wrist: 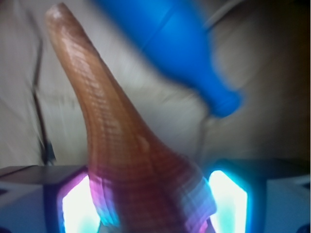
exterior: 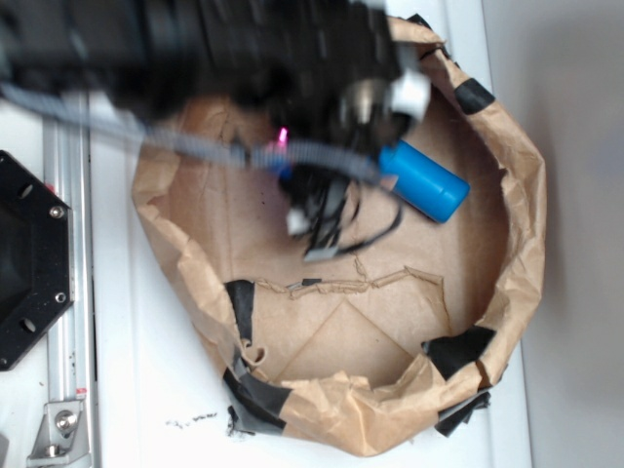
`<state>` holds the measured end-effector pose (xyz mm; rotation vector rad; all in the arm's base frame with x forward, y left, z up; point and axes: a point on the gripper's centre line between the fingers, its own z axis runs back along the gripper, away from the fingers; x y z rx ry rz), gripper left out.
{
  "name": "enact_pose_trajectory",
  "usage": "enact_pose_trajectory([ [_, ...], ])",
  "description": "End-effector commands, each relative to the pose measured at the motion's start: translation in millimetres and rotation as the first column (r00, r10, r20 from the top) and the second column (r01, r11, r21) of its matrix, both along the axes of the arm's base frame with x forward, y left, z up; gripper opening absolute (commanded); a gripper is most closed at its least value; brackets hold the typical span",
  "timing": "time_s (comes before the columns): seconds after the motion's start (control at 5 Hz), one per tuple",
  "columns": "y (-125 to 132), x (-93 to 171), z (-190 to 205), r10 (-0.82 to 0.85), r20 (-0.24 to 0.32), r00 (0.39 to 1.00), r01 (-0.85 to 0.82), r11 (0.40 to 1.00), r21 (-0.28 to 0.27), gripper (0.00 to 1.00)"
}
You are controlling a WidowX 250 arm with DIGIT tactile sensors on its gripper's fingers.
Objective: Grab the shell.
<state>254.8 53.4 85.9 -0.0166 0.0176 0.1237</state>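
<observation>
Looking down in the exterior view, the blurred black robot arm crosses the top of the frame and ends over a shallow brown paper enclosure with crumpled walls patched with black tape. The enclosure sits on a white table, beside a metal rail and a black base plate at the left. The gripper hangs low over the paper floor near the enclosure's middle. A blue plastic bottle lies on its side just beside the gripper, partly hidden under the arm. The shell cannot be made out in this view; the gripper covers that spot.

In the wrist view, the shell fills the centre: orange-brown, ribbed, its broad end low between the two fingers, its narrow tip pointing up and left. Both lit pads sit close against the shell's flanks, so the jaws appear clenched on it. The bottle lies beyond, upper right, neck pointing down-right, apart from the shell. Brown paper lies behind.
</observation>
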Motion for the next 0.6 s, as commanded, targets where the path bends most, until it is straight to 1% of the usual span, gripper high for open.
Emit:
enact_pose_trajectory([
  [0.0, 4, -8, 45, 0.057, 0.136, 0.989, -0.057, 0.998, -0.003, 0.0],
  [0.2, -12, -12, 51, 0.066, 0.149, 0.987, -0.07, 0.997, 0.024, 0.0],
  [0.4, -27, -14, 51, 0.061, 0.149, 0.987, -0.072, 0.995, 0.067, 0.0],
])
